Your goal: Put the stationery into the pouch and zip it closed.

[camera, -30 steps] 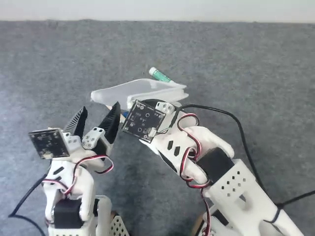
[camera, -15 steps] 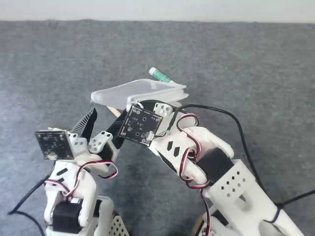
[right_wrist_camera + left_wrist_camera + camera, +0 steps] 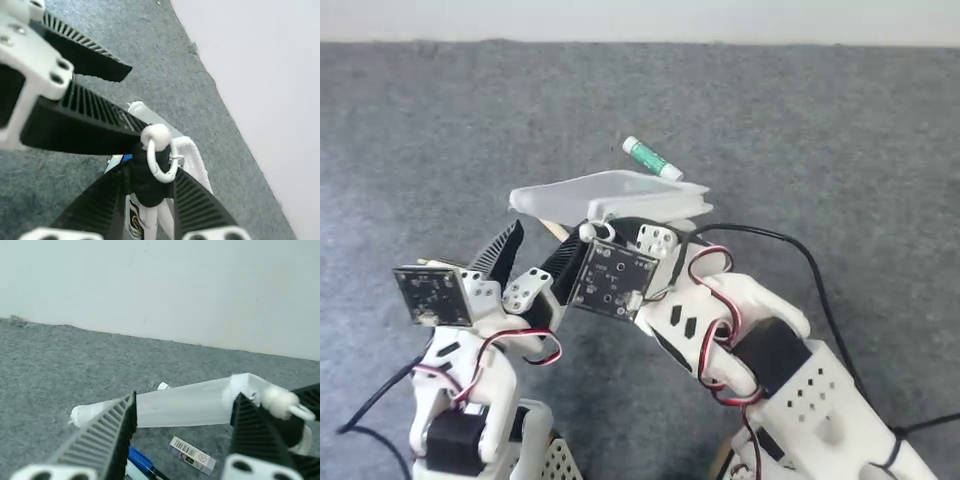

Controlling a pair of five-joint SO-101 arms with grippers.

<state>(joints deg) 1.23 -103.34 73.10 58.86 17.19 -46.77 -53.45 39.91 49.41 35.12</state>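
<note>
Left gripper (image 3: 186, 400) (jaws apart) faces the pouch (image 3: 175, 407) — pen (image 3: 142, 463) nearby.

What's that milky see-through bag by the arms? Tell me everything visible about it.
The pouch is a long, translucent white case, seemingly soft plastic, with a ball-and-ring zip pull at one end. The right gripper is clamped at that end; the pouch stretches over the grey carpet beside a green-and-white tube.
</note>
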